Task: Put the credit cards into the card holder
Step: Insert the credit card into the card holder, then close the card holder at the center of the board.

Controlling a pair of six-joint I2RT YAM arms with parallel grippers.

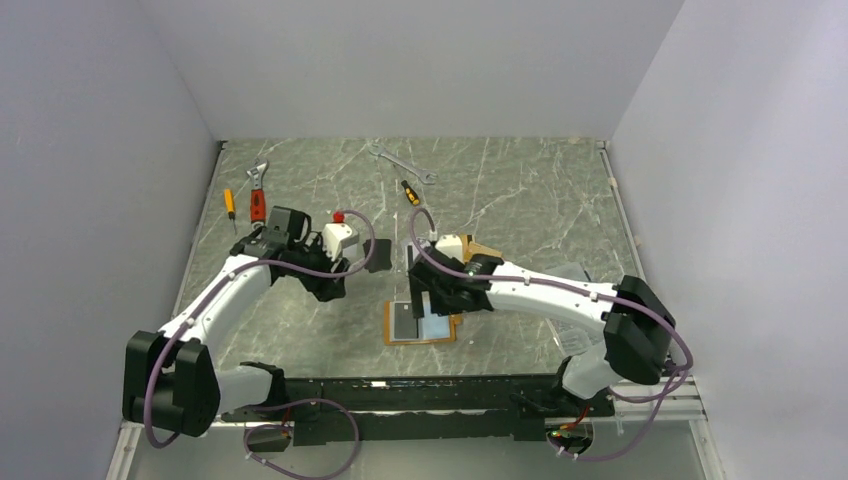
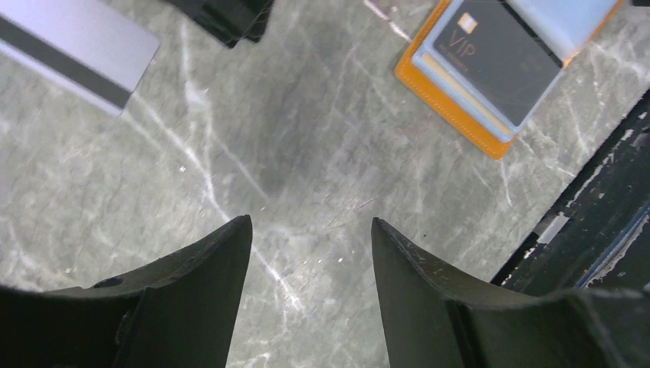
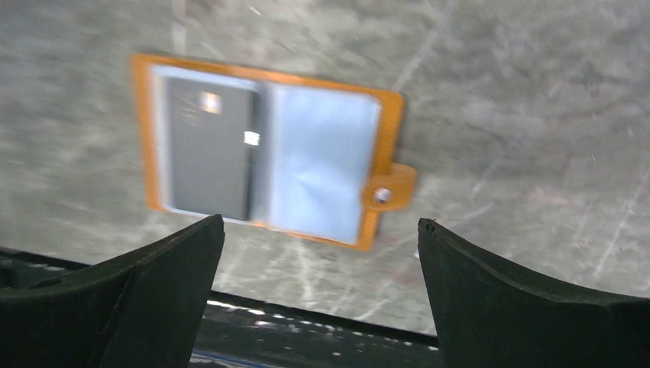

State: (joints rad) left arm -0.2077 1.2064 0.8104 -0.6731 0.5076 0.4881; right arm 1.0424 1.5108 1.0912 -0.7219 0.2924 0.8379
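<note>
Lying open by the table's [image 1: 520, 190] near edge, one dark card [image 3: 211, 149] pocketed, the holder [image 3: 322, 169] sits under our wide-spread, empty right gripper [image 3: 320, 221]; our left gripper [image 2: 311, 220], parted and empty, hangs near a silver card [image 2: 69, 46] that looks stiff and slick, best pinched edgewise.

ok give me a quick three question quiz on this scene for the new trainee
1. Fill in: the silver card has a ___ stripe.
2. True or false: the card holder lies shut.
3. What does the right gripper hold? A the silver card, B the card holder, C nothing.

Key: 1 black. 2 false, it lies open. 3 C.
</note>
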